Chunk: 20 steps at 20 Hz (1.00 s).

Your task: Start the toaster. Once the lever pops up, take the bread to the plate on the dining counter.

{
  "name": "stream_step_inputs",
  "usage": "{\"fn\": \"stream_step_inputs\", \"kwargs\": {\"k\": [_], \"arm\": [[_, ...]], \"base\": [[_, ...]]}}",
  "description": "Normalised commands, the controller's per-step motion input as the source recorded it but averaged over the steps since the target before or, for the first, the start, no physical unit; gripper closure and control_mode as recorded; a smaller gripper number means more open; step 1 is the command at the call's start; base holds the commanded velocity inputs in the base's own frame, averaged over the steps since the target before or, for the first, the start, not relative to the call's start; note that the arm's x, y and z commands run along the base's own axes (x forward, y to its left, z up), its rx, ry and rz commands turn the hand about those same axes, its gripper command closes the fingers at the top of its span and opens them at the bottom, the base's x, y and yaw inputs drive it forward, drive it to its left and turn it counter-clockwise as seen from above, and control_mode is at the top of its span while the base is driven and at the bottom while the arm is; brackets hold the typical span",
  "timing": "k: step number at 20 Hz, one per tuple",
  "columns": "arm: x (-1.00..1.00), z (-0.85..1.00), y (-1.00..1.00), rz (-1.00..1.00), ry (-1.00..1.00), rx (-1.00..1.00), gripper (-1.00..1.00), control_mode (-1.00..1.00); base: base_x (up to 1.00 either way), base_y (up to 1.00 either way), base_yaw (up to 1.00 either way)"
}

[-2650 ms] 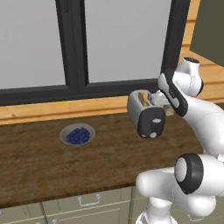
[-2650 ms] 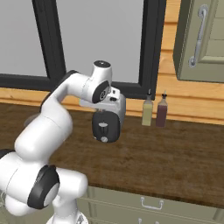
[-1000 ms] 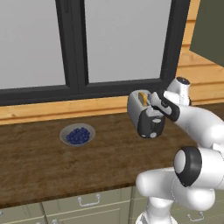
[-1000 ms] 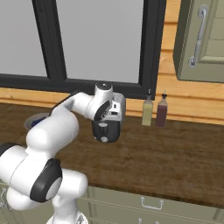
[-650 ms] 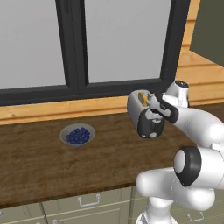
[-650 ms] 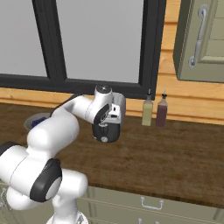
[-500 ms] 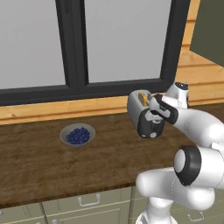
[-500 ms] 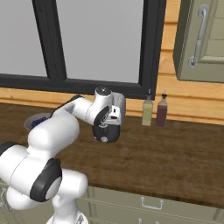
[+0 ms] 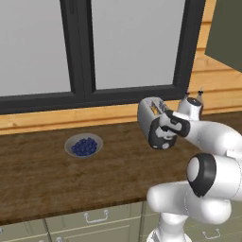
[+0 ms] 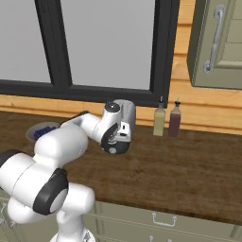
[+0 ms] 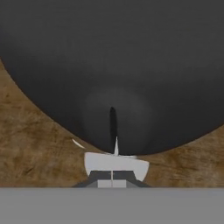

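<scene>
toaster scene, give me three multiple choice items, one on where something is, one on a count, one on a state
1. Where is the bowl of blueberries relative to the toaster in the left base view?
A. to its left on the worktop
B. on top of it
C. behind it on the window sill

2. How many bottles stand by the wall next to the toaster?
A. none
B. two
C. four

3. How is the gripper set?
A. wide open, well above the toaster
B. shut on a bottle
C. shut, right at the toaster's dark end panel

Answers: 1 A, the bowl sits apart to the toaster's left on the wooden top. 2 B, one pale and one dark bottle stand side by side in the right base view. 3 C, in the hand view the fingertips meet close in front of the dark panel with its slot.
</scene>
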Motion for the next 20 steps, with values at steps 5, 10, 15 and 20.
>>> {"fn": "stream_step_inputs", "kwargs": {"k": [5, 10, 15, 20], "arm": [[0.0, -0.34, 0.0, 0.0, 0.0, 0.0, 1.0, -1.0], [0.0, -0.27, 0.0, 0.0, 0.0, 0.0, 1.0, -1.0], [-0.02, -0.08, 0.0, 0.0, -0.04, 0.0, 1.0, -1.0], [-0.22, 0.35, 0.0, -0.01, -0.15, 0.0, 1.0, -1.0]], "base": [[0.0, 0.0, 0.0], [0.0, 0.0, 0.0], [0.0, 0.0, 0.0], [0.0, 0.0, 0.0]]}}
